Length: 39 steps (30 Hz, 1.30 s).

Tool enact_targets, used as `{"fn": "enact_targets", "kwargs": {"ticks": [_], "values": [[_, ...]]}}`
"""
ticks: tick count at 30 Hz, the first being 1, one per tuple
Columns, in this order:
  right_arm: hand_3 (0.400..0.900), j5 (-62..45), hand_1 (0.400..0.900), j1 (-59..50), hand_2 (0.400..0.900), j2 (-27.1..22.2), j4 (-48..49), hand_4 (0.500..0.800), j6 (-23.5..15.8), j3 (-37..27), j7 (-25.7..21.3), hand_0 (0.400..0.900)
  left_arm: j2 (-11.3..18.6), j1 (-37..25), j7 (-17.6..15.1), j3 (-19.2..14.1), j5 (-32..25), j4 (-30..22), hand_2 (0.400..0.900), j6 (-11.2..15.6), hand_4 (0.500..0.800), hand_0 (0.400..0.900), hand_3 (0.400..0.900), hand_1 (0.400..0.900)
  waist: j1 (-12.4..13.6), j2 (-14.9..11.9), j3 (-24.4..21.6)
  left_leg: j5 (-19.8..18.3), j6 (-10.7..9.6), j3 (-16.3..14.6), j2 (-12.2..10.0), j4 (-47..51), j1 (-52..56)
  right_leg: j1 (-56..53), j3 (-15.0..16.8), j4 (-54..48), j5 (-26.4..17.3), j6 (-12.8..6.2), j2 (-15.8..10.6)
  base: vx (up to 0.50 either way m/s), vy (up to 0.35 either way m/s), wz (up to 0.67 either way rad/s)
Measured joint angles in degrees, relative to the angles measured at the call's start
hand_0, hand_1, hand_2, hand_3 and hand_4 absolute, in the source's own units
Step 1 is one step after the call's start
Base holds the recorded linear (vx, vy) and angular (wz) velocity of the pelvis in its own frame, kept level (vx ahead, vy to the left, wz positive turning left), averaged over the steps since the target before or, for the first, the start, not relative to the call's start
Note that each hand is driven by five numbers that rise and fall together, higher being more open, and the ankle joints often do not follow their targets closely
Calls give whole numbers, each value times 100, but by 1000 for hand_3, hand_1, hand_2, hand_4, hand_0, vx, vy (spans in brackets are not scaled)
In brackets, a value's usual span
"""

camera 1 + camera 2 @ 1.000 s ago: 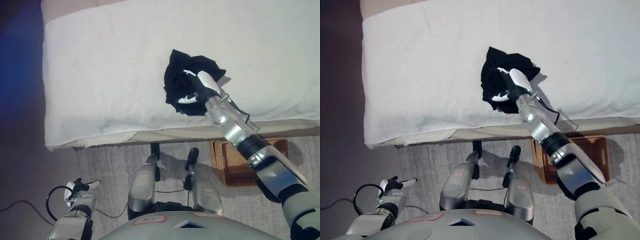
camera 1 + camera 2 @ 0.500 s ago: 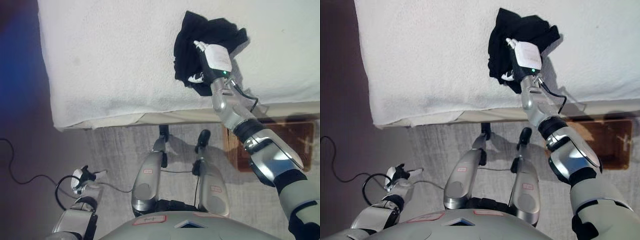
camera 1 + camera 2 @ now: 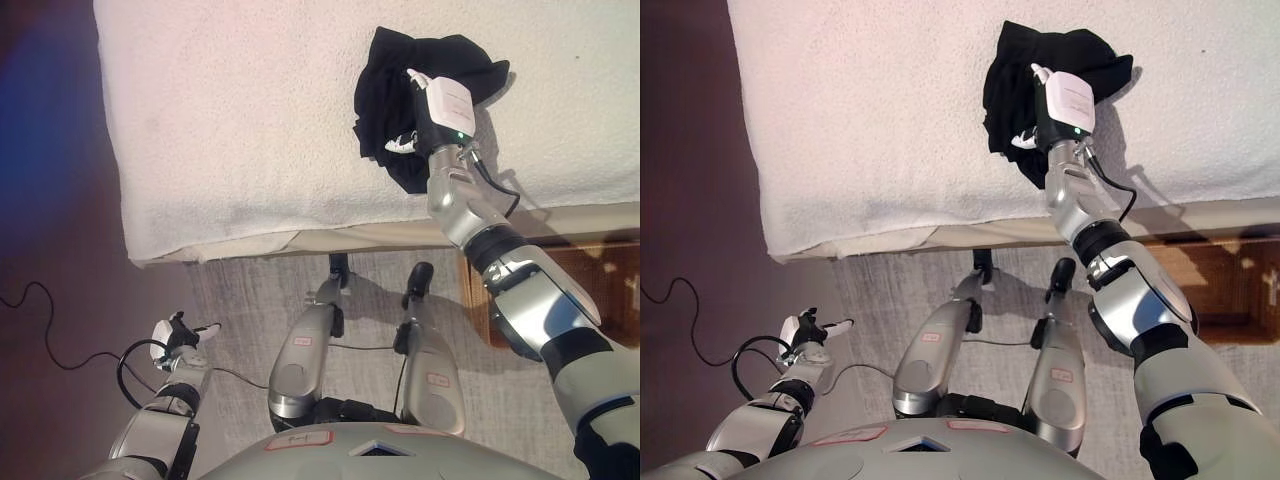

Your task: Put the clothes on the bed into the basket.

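Near the front edge of the bed (image 3: 250, 130), toward its right part in the left eye view: a crumpled black garment (image 3: 385, 85) on the white towelling cover. On top of it, the right hand (image 3: 418, 125), arm reaching up from the lower right. White fingertips (image 3: 401, 145) showing against the dark cloth at the hand's left side, seemingly dug into the folds; whether they are closed on the cloth cannot be told here. Down on the grey carpet (image 3: 240, 300), at the right edge of the view below the bed's front edge, a brown wooden basket (image 3: 620, 285), partly cut off. Low at the lower left, the left hand (image 3: 178, 335), idle, fingers loosely extended, holding nothing.

Across in the right eye view, same layout: garment (image 3: 1015, 70) bunched just inside the front edge, right hand (image 3: 1040, 120) planted on it, one white fingertip (image 3: 1022, 141) visible at the cloth's lower left fold. Basket (image 3: 1240, 290) again on the floor to the right, well apart from the garment.

Judged as the grasping step, nothing yet in the basket. Best done by gathering a thick bunch of folds rather than a thin edge, closing firmly, then lifting high enough to clear the bed's front edge with any trailing cloth before swinging right and down over the basket. Risk: a loose tail dragging on the cover or catching on the basket's rim.
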<state>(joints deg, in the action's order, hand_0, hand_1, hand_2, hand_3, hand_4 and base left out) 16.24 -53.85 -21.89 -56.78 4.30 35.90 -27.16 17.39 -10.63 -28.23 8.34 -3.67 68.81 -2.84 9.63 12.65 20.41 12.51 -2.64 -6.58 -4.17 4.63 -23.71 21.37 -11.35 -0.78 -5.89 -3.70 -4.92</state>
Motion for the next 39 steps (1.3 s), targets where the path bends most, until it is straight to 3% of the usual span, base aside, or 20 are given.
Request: {"fn": "enact_targets", "kwargs": {"ticks": [17,23,26,29,31,34,36,39], "values": [[400,-622,400,-87,400,-157,-166,500,-3,-327,-241,400,-4,6,0,0,-115,6,900,-4,800,900,900,900,-11,130,-87,6,10,15,30,-1,4,-21,-21,1,-8,9,-28,12,5,-2],[400,-727,400,24,400,-183,-138,500,43,-353,-59,400,-7,-14,8,0,-119,8,900,-61,800,900,900,900,-57,99,-88,-43,74,-234,51,-2,406,-277,266,-3,-18,-4,-54,37,-10,-46],[400,-732,400,189,400,-167,-48,500,65,-351,46,400,9,-5,37,0,-114,21,900,-150,800,900,900,900,-197,-13,-135,-131,87,-432,54,1,701,-557,448,-180,-75,-103,-47,26,-60,-43],[400,-753,400,493,400,-233,234,500,95,-521,130,400,25,22,133,-1,-107,0,900,-208,800,900,900,900,-383,-354,-247,-251,28,-739,20,0,985,-752,769,-363,-177,-142,-10,-21,-105,-43],[400,-756,400,685,400,-277,319,500,95,-550,137,400,45,53,196,-2,-99,15,900,-232,800,900,900,900,-621,-584,-356,-267,32,-829,-2,1,1132,-872,862,-417,-218,-137,8,-89,-168,-21],[400,-765,400,1043,400,-559,341,500,173,-880,175,400,68,-25,269,-2,-63,-73,900,-219,800,900,900,900,-770,-827,-483,-304,21,-909,-43,3,1324,-1024,925,-419,-213,-140,54,-57,-93,-10],[400,-821,400,1121,400,-783,357,500,188,-1164,194,400,58,-43,351,-2,-48,-140,900,-234,800,900,900,900,-969,-856,-500,-367,12,-971,-75,2,1381,-1033,985,-418,-202,-158,80,-20,-97,-37],[400,-894,400,1370,400,-1182,412,500,272,-1393,229,400,43,10,410,-9,-42,-169,900,-320,800,900,900,900,-1064,-851,-519,-417,22,-1148,-86,4,1666,-1222,1178,-421,-217,-138,100,-9,-62,-34]]}}
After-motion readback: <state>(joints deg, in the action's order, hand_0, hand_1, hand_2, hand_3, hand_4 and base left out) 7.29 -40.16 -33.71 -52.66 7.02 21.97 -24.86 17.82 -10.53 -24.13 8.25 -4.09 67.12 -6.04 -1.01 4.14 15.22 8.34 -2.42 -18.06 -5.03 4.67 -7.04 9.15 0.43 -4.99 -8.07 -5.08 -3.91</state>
